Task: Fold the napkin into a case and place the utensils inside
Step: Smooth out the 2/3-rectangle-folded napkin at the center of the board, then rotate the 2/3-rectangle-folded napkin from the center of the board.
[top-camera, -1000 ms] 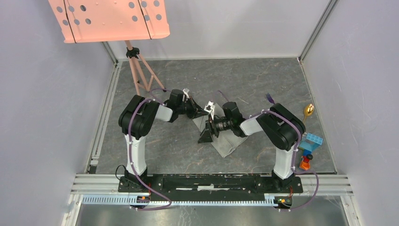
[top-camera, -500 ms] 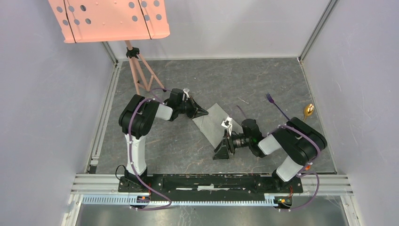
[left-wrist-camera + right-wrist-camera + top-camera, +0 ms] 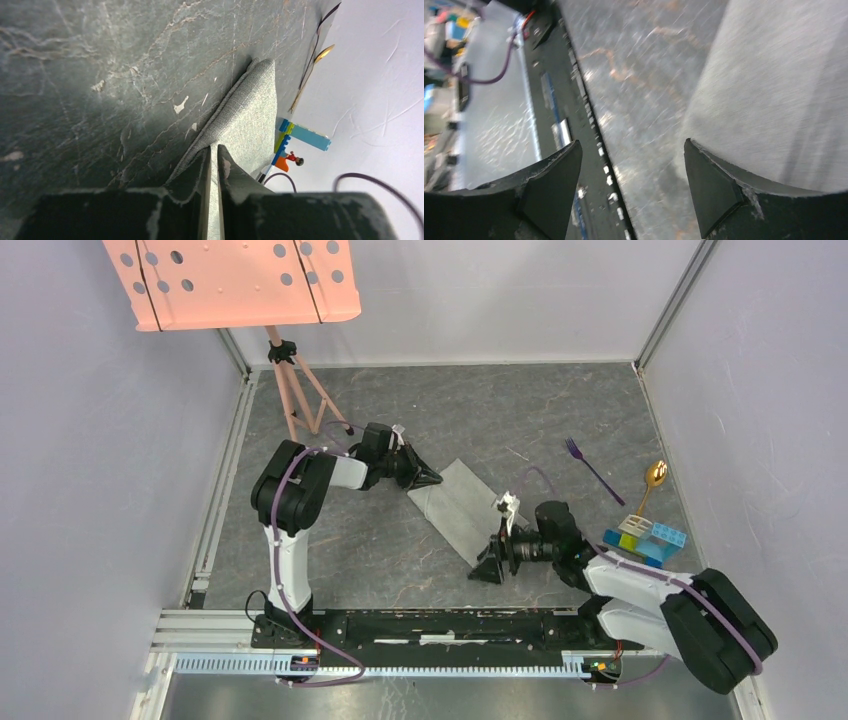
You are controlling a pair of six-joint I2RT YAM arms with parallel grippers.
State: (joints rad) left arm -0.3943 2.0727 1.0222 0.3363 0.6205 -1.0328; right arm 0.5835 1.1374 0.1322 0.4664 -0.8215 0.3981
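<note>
I see the napkin (image 3: 460, 508) folded flat, plain grey; fork (image 3: 585, 462) and spoon (image 3: 652, 478) lie outside it. My left gripper (image 3: 213, 149) pinches its corner; the right gripper (image 3: 630, 145) stands wide.

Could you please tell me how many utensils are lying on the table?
2: a purple fork right of the napkin, and a gold-bowled spoon further right, its handle reaching the toy blocks. None seems hidden.

In the right wrist view the light grey soft cloth napkin (image 3: 784, 90) is blurred and runs off the top and right edges. In the left wrist view its near corner is hidden behind the left gripper (image 3: 213, 150). Beyond the napkin, the toy blocks and the gold spoon lie by the white wall.
</note>
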